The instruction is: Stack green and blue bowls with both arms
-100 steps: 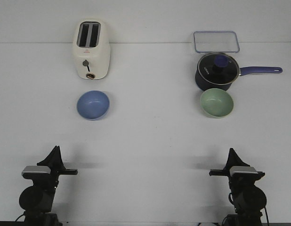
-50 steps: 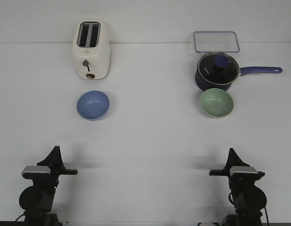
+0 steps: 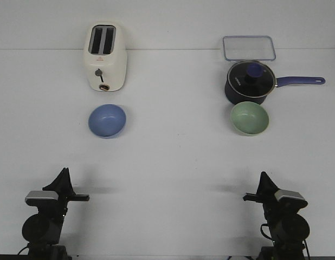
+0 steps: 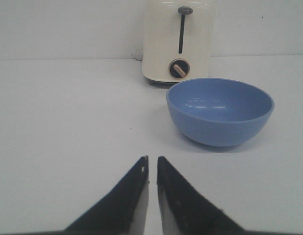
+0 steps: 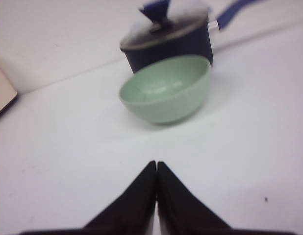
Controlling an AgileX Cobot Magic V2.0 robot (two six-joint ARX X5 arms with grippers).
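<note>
Low at the near edge of the white desk (image 3: 167,162), my left pincer (image 4: 152,164) and right pincer (image 5: 156,166) are both narrowed to a slit, empty. Ahead left, the round matte blue bowl (image 3: 107,120) sits before a cream toaster (image 3: 105,57). Ahead right, the pale green bowl (image 3: 249,118) sits just beside a navy lidded saucepan (image 3: 249,81).

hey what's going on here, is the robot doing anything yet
Nothing is being handled at this moment. The blue bowl sits in front of the toaster, and the green bowl sits right against the lidded saucepan, far apart across the table. Both bowls are empty and unstacked. The left claw and right claw are shut and empty, the left parked and the right starting to turn near the table's front edge, each pointing at its own bowl.
</note>
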